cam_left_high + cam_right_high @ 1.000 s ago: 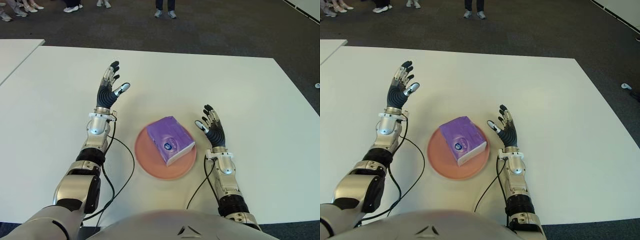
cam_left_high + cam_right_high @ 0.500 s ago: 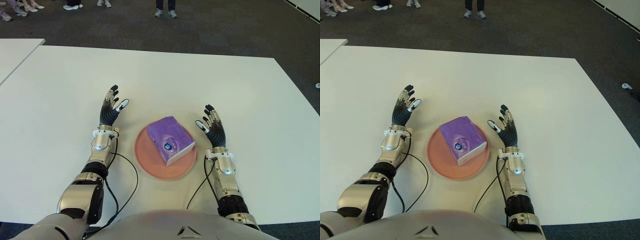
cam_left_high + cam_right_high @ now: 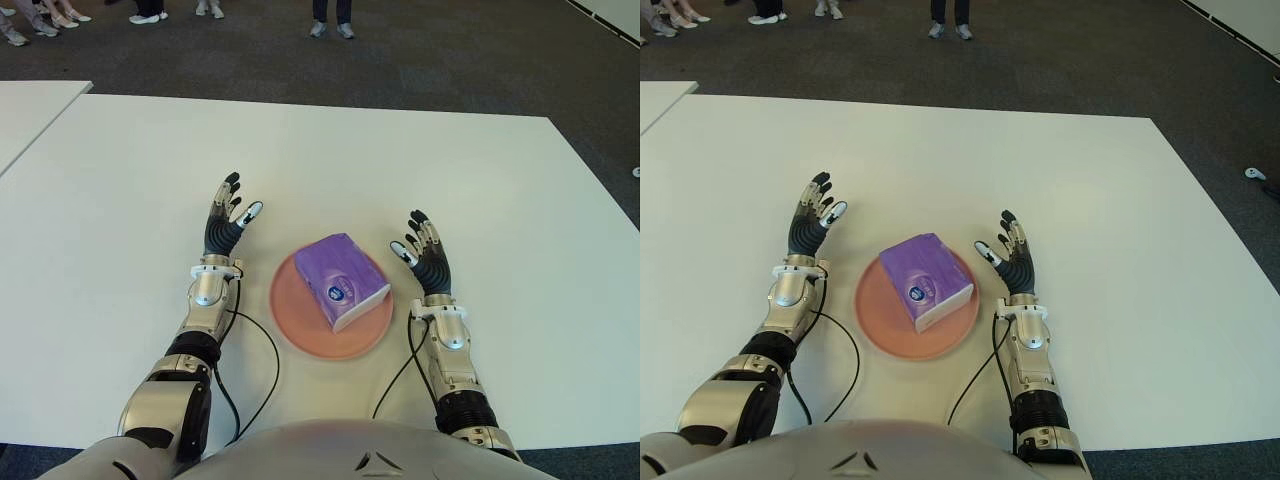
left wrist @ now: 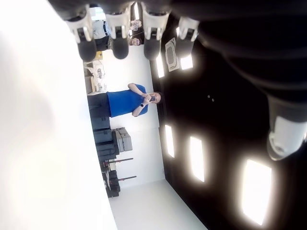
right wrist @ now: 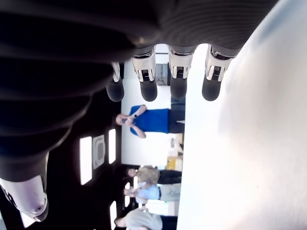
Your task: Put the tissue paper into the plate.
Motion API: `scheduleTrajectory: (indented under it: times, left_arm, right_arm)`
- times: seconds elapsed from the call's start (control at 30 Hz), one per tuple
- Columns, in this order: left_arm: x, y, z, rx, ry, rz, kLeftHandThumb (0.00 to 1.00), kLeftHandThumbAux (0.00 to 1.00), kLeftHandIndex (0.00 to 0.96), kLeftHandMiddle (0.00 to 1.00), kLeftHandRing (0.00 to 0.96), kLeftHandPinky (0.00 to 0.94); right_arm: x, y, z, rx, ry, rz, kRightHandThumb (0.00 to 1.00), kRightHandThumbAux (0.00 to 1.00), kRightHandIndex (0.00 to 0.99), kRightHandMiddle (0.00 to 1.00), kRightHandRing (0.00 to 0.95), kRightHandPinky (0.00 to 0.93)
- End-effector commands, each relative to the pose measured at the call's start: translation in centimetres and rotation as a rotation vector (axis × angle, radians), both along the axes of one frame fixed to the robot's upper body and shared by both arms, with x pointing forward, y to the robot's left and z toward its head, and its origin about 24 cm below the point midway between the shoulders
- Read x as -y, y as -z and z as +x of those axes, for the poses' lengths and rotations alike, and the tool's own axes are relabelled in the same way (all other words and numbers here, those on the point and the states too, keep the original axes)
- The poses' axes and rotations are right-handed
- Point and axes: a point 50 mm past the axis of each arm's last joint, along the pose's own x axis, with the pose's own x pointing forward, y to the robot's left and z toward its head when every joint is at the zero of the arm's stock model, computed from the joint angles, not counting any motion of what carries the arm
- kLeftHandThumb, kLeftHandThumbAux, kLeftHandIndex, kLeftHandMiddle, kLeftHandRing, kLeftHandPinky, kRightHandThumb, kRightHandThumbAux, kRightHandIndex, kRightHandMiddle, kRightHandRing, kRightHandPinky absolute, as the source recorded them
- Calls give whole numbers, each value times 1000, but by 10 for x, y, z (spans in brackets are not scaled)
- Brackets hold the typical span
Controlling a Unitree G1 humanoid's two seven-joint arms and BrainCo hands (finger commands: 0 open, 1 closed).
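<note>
Tissue pack (image 3: 341, 280) sits inside plate (image 3: 290, 310), near middle of bench (image 3: 120, 200). Task looks done. Left hand (image 3: 224, 218) left of plate, right hand (image 3: 424, 256) right of it; fingers of both spread wide, holding nothing.

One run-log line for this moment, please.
tissue pack: on plate | left robot hand: open, left of plate | right robot hand: open, right of plate
</note>
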Motion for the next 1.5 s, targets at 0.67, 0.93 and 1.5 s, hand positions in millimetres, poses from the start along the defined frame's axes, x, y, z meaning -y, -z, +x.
scheduleTrajectory:
  times: [0.67, 0.93, 1.5]
  left_arm:
    - [8, 41, -32, -218, 27, 8, 0, 472, 0, 0, 0, 0]
    - [6, 43, -33, -253, 22, -4, 0, 498, 0, 0, 0, 0]
    - [6, 37, -32, -260, 6, -71, 0, 532, 0, 0, 0, 0]
  right_arm:
    - [1, 11, -2, -68, 33, 0, 0, 595, 0, 0, 0, 0]
    - [0, 11, -2, -67, 52, 6, 0, 603, 0, 0, 0, 0]
    - [0, 10, -3, -62, 60, 3, 0, 596, 0, 0, 0, 0]
